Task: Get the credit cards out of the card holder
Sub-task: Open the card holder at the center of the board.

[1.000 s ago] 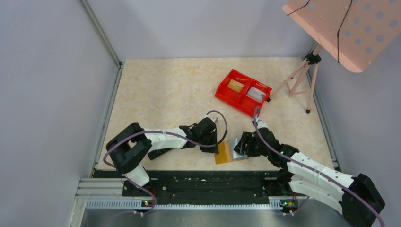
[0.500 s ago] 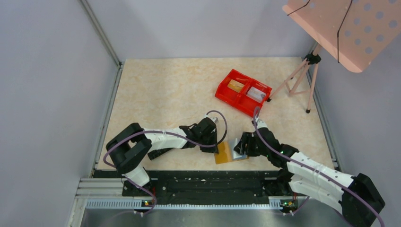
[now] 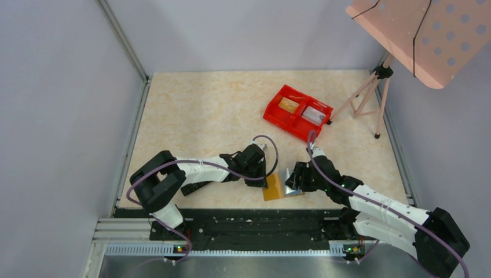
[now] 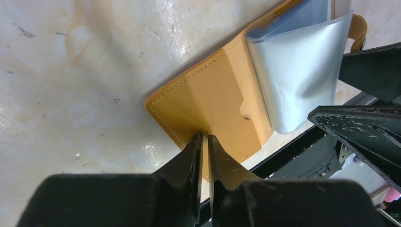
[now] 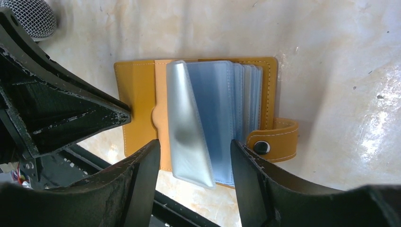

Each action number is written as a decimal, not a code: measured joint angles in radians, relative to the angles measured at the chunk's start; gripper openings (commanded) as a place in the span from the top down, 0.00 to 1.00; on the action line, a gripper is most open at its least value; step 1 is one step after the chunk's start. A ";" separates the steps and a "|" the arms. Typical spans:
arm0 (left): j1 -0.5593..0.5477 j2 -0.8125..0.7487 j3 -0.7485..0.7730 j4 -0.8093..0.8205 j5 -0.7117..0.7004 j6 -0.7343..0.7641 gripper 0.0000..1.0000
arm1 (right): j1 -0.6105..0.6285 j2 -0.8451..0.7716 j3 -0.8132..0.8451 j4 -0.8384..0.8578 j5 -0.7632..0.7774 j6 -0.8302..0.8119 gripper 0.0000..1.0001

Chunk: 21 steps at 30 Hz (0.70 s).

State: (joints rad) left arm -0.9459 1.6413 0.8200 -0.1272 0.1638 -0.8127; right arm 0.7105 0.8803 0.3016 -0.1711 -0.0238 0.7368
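While the card holder (image 3: 273, 189) lies opened at the near edge of the bench (image 3: 202, 110), its tan cover (image 4: 208, 94) is pressed down by the closed left tool (image 4: 204, 142), and its clear sleeves (image 5: 189, 118) are straddled by the right tool (image 5: 194, 145), whose jaws are held apart.

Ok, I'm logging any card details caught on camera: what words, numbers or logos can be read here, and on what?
None can be read.
On the card holder, the leather, clear sleeves and snap show no print.
The gold card and grey card in the red tray are too small to read.
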 measured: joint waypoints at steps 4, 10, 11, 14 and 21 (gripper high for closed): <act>0.000 0.000 0.000 0.000 0.000 0.000 0.85 | 0.000 0.000 -0.001 0.011 -0.019 0.005 0.48; 0.000 0.000 0.000 0.000 0.000 0.000 0.85 | 0.000 -0.003 -0.060 0.136 -0.106 0.058 0.49; 0.000 0.000 0.000 0.000 0.000 0.000 0.85 | 0.000 -0.003 -0.072 0.161 -0.121 0.074 0.49; 0.000 0.000 0.000 0.000 0.000 0.000 0.85 | 0.000 0.002 -0.090 0.219 -0.155 0.105 0.49; 0.000 0.000 0.000 0.000 0.000 0.000 0.85 | 0.001 0.014 -0.075 0.249 -0.176 0.126 0.42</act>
State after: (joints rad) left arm -0.9459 1.6413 0.8200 -0.1268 0.1642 -0.8127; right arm 0.7116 0.8948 0.2264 0.0780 -0.1997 0.8631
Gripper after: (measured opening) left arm 0.146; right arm 0.527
